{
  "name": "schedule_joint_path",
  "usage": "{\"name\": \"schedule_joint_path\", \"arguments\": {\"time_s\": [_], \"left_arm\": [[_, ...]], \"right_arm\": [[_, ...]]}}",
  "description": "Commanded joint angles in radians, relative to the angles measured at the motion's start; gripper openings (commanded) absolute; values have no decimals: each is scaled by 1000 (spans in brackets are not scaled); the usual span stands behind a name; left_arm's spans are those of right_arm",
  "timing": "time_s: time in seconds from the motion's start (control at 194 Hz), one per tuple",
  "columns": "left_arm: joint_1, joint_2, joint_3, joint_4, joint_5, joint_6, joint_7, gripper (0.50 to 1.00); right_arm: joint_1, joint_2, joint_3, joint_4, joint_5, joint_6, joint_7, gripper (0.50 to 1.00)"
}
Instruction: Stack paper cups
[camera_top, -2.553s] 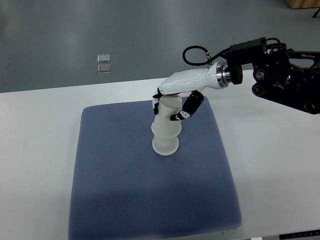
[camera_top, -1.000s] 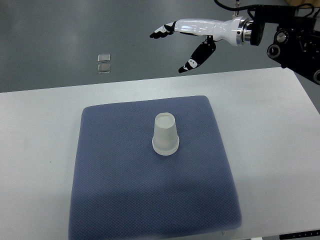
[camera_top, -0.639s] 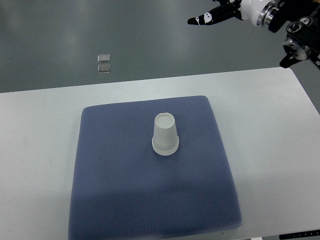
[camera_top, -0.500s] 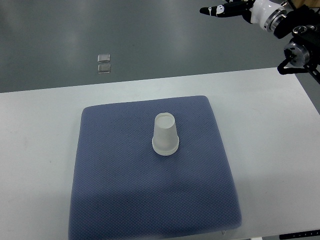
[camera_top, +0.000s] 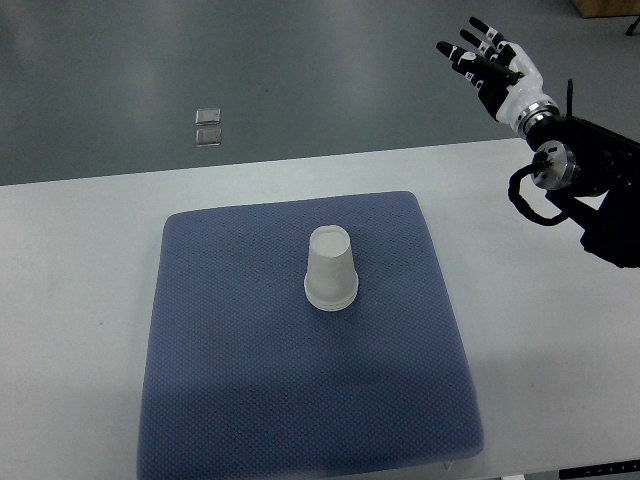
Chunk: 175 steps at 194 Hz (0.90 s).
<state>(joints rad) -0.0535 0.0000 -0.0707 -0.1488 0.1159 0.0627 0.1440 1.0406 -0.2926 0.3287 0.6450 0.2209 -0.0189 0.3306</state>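
- Blue textured mat (camera_top: 300, 400) lies on the white counter (camera_top: 70, 300), taking up most of its middle in the top view.
- Paper cups (camera_top: 331, 268) stand as one upside-down stack near the middle of the mat, a little toward its far edge, wide rim down on the fabric and flat base up.
- Nothing touches the stack; it stands upright and alone.
- Right hand (camera_top: 495, 65) is up at the far right, well apart from the mat and beyond the counter's far edge, over the grey floor (camera_top: 300, 80).
- Its black-tipped fingers (camera_top: 470, 40) are spread wide and hold nothing.
- Its black forearm enters from the right edge, above the counter's right end.
- Two small square tiles (camera_top: 208, 127) lie on the floor beyond the mat's far left corner.
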Motion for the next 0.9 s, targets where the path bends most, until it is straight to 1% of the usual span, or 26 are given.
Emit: {"name": "schedule_joint_path", "arguments": {"time_s": [0.0,0.098,0.222,0.382,0.505,0.897], "left_arm": [[0,0,0,0,-1,0,0,1000],[0,0,0,0,1,0,0,1000],[1,0,0,0,1,0,0,1000],[0,0,0,0,1,0,0,1000],[0,0,0,0,1,0,0,1000],[0,0,0,0,1,0,0,1000]], "right_arm": [[-25,10,-2,4,0,53,-21,913],[-36,9,-10,4,-14,112,-31,913],[-40,10,-10,7,-64,145,-33,913],[-47,10,4,5,-101,128,-21,913],[-56,38,4,4,-107,90,-19,913],[-60,46,4,5,-106,85,-19,913]]}}
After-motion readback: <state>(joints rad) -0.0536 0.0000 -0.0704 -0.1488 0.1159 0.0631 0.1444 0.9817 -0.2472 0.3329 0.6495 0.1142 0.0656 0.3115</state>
